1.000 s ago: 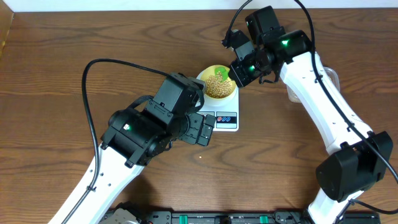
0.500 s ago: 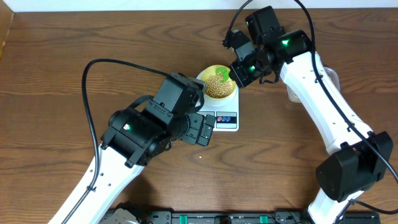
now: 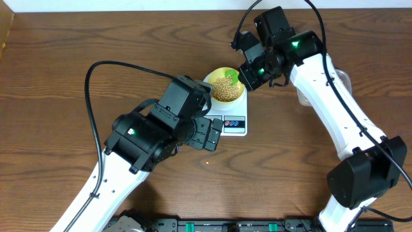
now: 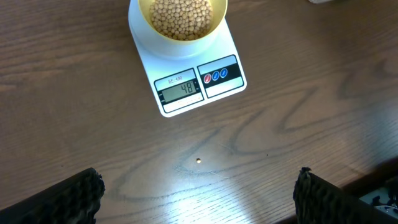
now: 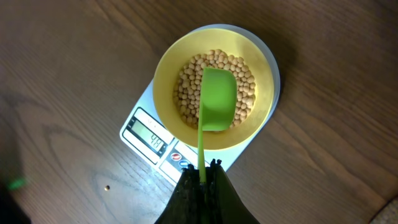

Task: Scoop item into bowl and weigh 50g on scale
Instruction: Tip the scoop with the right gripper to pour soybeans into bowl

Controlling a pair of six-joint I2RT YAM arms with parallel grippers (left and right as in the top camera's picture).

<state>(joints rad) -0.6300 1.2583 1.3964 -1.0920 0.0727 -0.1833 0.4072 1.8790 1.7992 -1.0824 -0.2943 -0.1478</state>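
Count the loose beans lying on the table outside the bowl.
1: a single bean on the bare table, just in front of the scale. More may lie hidden from these views.

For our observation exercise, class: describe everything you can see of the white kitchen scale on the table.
The scale is a flat, white, rounded-rectangular slab, plastic by its look, lying level on the brown wooden table. Its front strip carries a small grey display showing 48 in dark digits, beside a panel with one red and two blue buttons. A pale yellow bowl of tan beans sits on its rear part, covering most of the platform. Nothing else touches it.
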